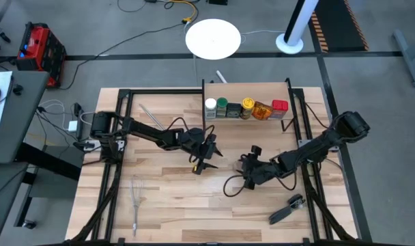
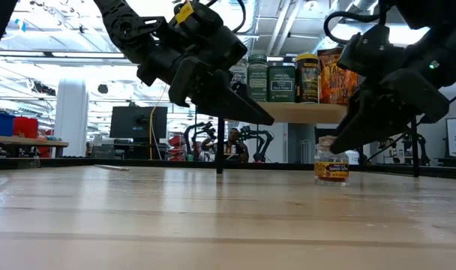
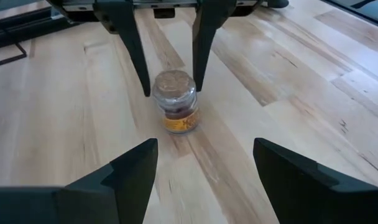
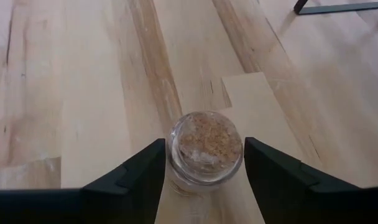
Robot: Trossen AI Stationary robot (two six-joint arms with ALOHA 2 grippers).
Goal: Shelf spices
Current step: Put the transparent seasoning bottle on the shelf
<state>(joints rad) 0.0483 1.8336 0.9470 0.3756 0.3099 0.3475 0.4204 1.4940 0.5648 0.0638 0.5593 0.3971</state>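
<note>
High view shows a wood-plank worktop (image 1: 166, 198) with a shelf (image 1: 245, 92) at twelve o'clock, carrying a row of spice jars (image 1: 245, 108). The left tool (image 1: 206, 156) hangs near the centre, its fingers spread wide and holding nothing. At about four o'clock from it, the right tool (image 4: 201, 163) is at a small glass spice jar (image 4: 205, 149) standing upright on the worktop. Its two fingers sit on either side of the jar, just beside the glass; whether they touch cannot be told. A wire whisk (image 1: 136, 198) lies at seven o'clock and a black-handled tool (image 1: 285, 208) at five o'clock.
</note>
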